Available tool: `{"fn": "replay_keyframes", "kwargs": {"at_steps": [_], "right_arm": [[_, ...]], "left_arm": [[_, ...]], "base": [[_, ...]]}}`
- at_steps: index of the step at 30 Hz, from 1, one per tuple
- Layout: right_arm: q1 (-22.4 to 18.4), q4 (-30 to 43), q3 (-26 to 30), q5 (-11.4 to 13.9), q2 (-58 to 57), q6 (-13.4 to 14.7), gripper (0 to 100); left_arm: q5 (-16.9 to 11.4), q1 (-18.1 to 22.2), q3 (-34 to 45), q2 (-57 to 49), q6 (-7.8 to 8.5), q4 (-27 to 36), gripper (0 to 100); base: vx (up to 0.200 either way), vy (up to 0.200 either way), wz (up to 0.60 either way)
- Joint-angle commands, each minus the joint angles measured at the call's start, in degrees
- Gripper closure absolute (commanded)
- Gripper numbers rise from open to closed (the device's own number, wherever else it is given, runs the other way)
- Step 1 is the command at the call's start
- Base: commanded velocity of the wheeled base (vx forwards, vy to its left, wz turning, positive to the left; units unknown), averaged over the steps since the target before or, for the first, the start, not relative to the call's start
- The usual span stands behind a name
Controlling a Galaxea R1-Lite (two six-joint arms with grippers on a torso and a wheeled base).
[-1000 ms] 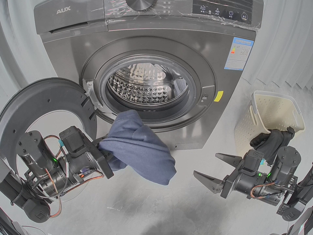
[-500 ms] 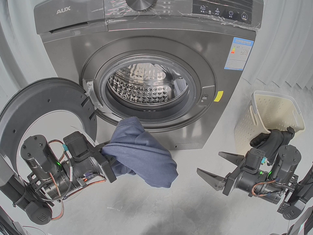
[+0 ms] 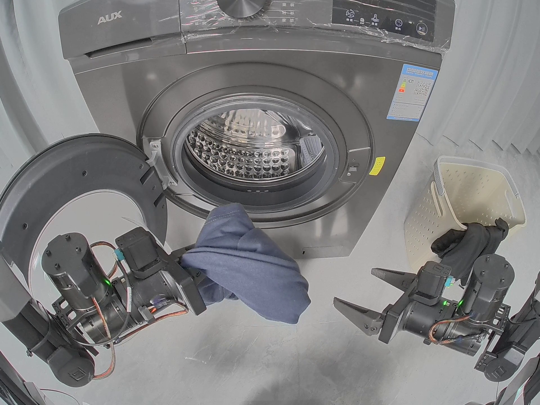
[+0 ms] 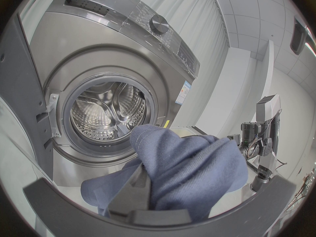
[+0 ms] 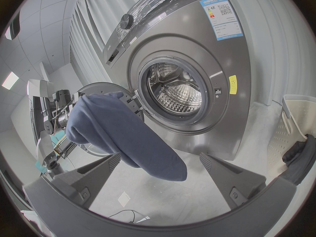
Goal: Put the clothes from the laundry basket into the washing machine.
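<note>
The left gripper is clamped on a blue garment, which is held just below the open washing machine drum. The right gripper is spread wide and empty, near the laundry basket at the right, where dark clothes are draped.

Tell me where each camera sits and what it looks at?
Head: up high, facing down at the washer; it shows the left tool shut on the cloth and the right tool open.
Left wrist: behind the left tool, facing the drum.
Right wrist: behind the right tool, facing the washer and basket.
Shared: washer and cloth in all three.
</note>
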Motion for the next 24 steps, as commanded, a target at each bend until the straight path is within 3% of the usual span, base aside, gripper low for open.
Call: {"fn": "replay_keyframes", "kwargs": {"at_steps": [1,9,15,24], "right_arm": [[0.36,-0.06,0.02,0.0,1.77,0.06,0],[0.36,-0.06,0.2,0.0,1.86,0.06,0],[0.88,-0.06,0.11,-0.09,1.86,0.06,0],[0.53,-0.06,0.29,0.09,1.24,0.06,0]], "left_arm": [[0.03,-0.02,0.12,1.46,0.06,-0.03,100],[-0.06,-1.16,0.38,3.39,0.23,-0.03,100],[-0.24,-1.86,0.47,3.04,0.67,-0.03,100],[-0.06,-3.44,0.99,3.13,0.67,-0.12,100]], "base": [[0.0,0.0,0.0],[0.0,0.0,0.0],[0.2,0.0,0.0],[0.0,0.0,0.0]]}}
